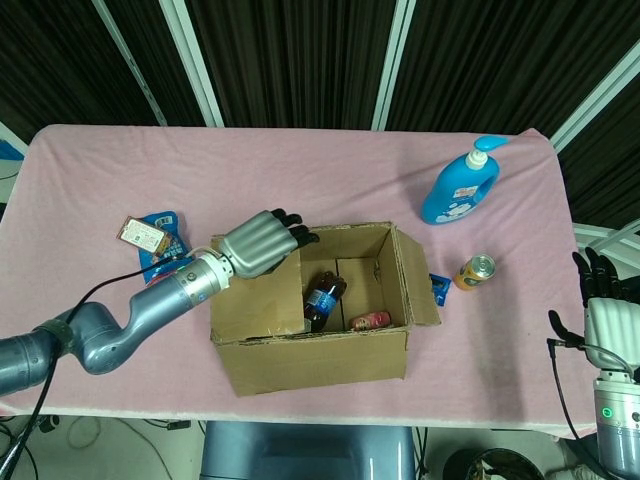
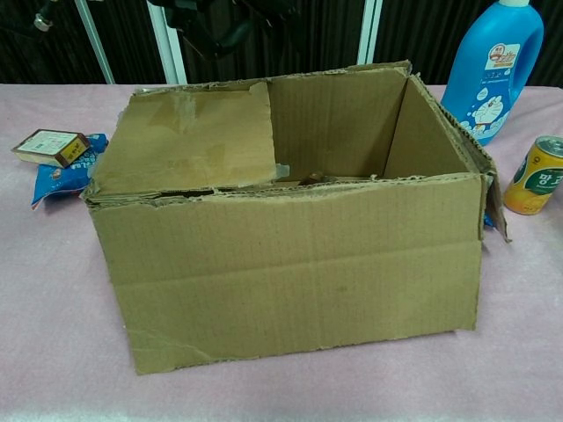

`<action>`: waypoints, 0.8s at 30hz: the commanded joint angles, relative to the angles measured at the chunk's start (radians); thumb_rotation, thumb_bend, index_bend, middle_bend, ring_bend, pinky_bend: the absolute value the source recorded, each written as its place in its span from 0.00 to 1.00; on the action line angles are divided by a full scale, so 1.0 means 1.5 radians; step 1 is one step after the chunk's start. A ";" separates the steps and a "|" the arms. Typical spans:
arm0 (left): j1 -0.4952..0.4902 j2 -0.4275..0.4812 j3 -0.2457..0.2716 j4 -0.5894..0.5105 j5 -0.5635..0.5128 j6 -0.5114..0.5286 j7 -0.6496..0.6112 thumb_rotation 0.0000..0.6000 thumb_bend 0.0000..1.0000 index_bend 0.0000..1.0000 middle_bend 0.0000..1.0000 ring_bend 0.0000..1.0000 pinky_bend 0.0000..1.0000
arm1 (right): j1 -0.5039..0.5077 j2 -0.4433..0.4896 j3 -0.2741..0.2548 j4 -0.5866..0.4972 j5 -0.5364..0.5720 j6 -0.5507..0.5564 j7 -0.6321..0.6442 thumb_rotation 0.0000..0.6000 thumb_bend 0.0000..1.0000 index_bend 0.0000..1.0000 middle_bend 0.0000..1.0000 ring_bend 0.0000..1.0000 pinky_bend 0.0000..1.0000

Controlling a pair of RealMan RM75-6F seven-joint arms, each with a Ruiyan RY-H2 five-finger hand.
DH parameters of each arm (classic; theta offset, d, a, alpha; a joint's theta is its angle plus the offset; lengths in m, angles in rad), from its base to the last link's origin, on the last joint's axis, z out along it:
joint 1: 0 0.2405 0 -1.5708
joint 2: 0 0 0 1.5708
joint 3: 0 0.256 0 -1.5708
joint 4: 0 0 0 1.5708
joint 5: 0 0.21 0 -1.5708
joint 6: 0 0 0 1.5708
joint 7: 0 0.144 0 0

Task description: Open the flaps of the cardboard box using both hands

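Observation:
The cardboard box [image 1: 310, 350] [image 2: 290, 264] stands at the middle of the pink table. Its left flap [image 1: 255, 290] [image 2: 189, 136] lies folded over the left half of the opening. Outside the right wall, the right flap [image 1: 415, 275] hangs down. My left hand [image 1: 262, 243] hovers over the far edge of the left flap, fingers pointing toward the opening and holding nothing; its dark fingers [image 2: 224, 22] show above the box in the chest view. Off the table's right edge, my right hand [image 1: 603, 305] is held level, fingers apart and empty.
Inside the box lie a dark bottle [image 1: 323, 299] and a red item [image 1: 370, 321]. A blue pump bottle [image 1: 460, 190] [image 2: 493, 66] and an orange can [image 1: 475, 270] [image 2: 538, 174] stand right of the box. A blue snack pack [image 1: 165, 255] with a small carton [image 1: 143, 236] lies to the left.

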 commanded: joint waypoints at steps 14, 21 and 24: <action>-0.063 -0.072 0.053 0.036 -0.015 -0.026 0.004 1.00 0.88 0.21 0.29 0.18 0.29 | -0.007 -0.002 0.010 -0.001 -0.006 -0.011 0.004 1.00 0.35 0.00 0.00 0.00 0.24; -0.085 -0.086 0.073 0.050 -0.031 -0.034 0.020 1.00 0.96 0.29 0.41 0.28 0.37 | -0.009 -0.003 0.015 0.000 -0.007 -0.013 0.007 1.00 0.36 0.00 0.00 0.00 0.24; -0.093 -0.088 0.078 0.050 -0.040 -0.025 0.029 1.00 1.00 0.36 0.51 0.36 0.42 | -0.010 -0.003 0.017 0.000 -0.009 -0.015 0.008 1.00 0.36 0.00 0.00 0.00 0.24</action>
